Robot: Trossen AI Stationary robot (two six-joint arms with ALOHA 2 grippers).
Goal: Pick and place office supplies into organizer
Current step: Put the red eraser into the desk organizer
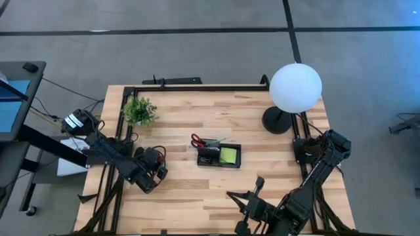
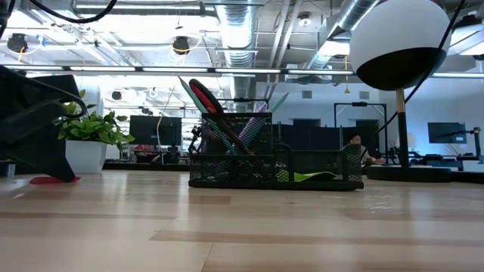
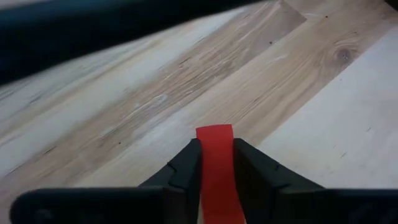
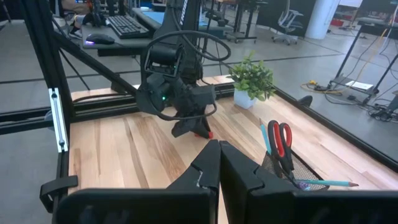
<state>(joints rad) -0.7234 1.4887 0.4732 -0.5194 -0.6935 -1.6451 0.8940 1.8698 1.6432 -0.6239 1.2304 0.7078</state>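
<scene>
The left gripper's (image 3: 216, 163) dark fingers (image 3: 186, 165) clamp a red block (image 3: 216, 168) above the wooden table (image 3: 298, 68).

No readable text, labels, brands, numbers or signs anywhere, tabletop or background room

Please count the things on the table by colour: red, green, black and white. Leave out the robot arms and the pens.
Red: 2 (red-handled scissors; small red block between the fingers of the left gripper)
Green: 2 (lime-green sticky-note pad; small green potted plant)
Black: 1 (black mesh organizer)
White: 1 (white globe lamp)
Total: 6
</scene>
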